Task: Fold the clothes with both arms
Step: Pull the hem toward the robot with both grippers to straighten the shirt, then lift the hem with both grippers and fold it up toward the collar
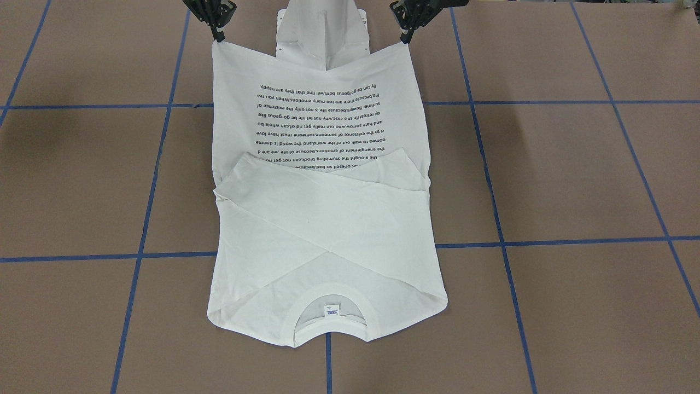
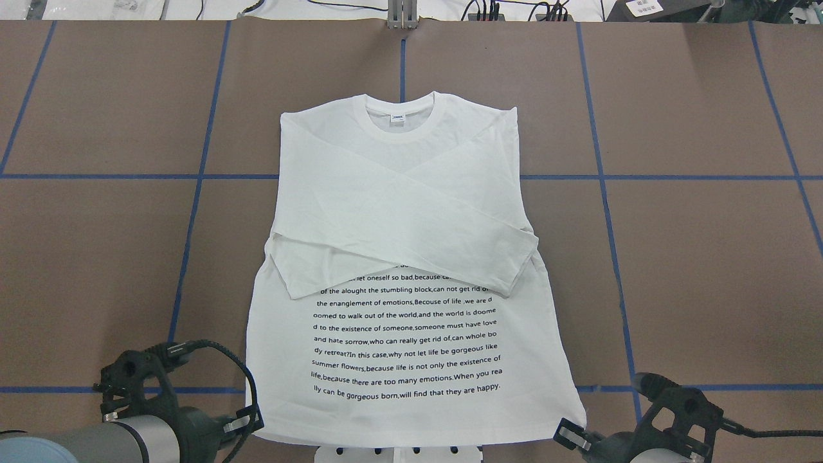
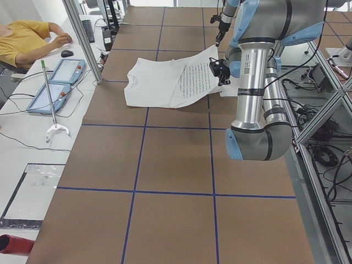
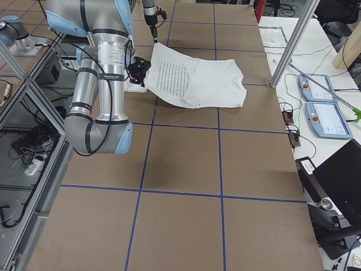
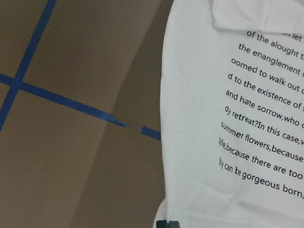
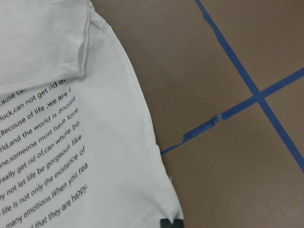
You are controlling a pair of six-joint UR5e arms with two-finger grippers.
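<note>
Brown bench (image 2: 675, 257) crossed by blue tape lines (image 2: 694, 177) — beside it, a person in a yellow top (image 3: 22, 38), hand near a mouse (image 3: 66, 53), by two blue-rimmed tablets (image 3: 69, 70).

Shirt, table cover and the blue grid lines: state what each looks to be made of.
The shirt: soft matte white knit, probably cotton; it creases and drapes limply. The table cover: matte brown sheet, perhaps paper or card; flat, no sheen. The blue grid lines: likely adhesive tape; torn, broken edges show in the wrist views.
</note>
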